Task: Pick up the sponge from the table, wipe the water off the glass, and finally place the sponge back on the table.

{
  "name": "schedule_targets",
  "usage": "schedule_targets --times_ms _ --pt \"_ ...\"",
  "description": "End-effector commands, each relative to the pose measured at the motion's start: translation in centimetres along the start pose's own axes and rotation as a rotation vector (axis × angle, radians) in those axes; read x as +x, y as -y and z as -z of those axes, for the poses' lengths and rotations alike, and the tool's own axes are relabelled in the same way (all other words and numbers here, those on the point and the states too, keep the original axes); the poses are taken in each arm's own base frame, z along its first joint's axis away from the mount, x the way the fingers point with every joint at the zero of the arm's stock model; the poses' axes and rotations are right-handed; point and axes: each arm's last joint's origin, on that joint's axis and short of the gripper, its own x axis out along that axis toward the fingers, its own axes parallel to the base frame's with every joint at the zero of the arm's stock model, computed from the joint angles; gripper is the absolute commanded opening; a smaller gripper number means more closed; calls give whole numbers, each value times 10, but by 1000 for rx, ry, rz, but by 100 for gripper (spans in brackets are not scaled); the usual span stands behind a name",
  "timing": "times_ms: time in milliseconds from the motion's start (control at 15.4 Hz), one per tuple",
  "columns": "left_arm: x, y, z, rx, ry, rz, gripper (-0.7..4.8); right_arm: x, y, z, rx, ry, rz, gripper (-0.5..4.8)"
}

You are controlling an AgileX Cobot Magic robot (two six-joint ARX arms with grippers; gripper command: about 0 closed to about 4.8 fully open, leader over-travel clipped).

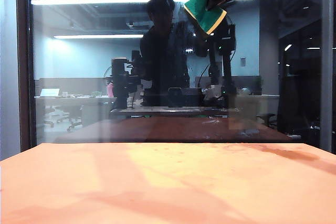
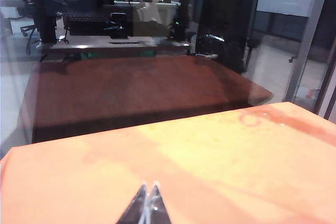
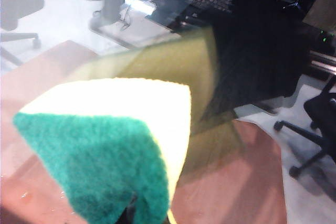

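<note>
- The right gripper (image 1: 214,4) is high up at the top right of the exterior view, close against the glass (image 1: 94,66).
- Its fingers are closed tight on the sponge (image 1: 203,13), which hangs tilted in the air, green scouring face turned toward the camera and the pale yellow foam edge running along its lower right side.
- In the right wrist view the sponge (image 3: 113,145) fills the foreground, green layer nearest the gripper (image 3: 137,214) and pale foam beyond it, with the pane just behind; whether the foam actually touches the glass is hard to say from here.
- The left gripper (image 2: 147,203) sits low over the orange worktop (image 2: 220,161), well apart from the sponge; its two finger tips (image 2: 137,203) meet in a point with nothing between them.
- The worktop (image 1: 168,187) runs up to the foot of the glass, and a darker mirrored copy of it shows in the pane.
- A few faint damp marks lie on the worktop near the glass on the right; water droplets on the pane itself are too fine to make out.
</note>
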Motion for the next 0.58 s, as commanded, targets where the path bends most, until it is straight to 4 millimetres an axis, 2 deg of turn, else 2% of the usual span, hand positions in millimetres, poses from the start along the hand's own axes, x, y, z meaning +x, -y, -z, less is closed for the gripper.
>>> schedule_targets --times_ms 65,519,584 --pt "0 0 -2 10 13 1 -6 -18 8 -16 21 58 -18 -6" --pt "0 0 -2 10 13 1 -6 -69 51 -33 66 55 3 -6" --pt "0 0 -2 10 13 1 -6 -79 63 -33 86 48 28 -6"
